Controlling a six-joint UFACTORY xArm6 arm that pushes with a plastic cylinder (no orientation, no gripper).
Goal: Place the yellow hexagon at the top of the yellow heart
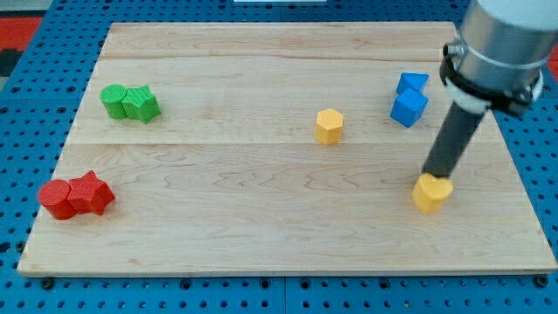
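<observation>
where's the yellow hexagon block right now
The yellow hexagon block sits alone on the wooden board, just right of the view's centre, left of the two blue blocks and up-left of the yellow heart block, where my tip rests.

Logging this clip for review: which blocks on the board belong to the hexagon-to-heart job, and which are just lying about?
Belong to the job:
yellow hexagon, mid-board
yellow heart, at the view's lower right
my tip, touching the heart's top edge

Lying about:
two blue blocks, upper right
two green blocks, upper left
two red blocks, lower left
</observation>
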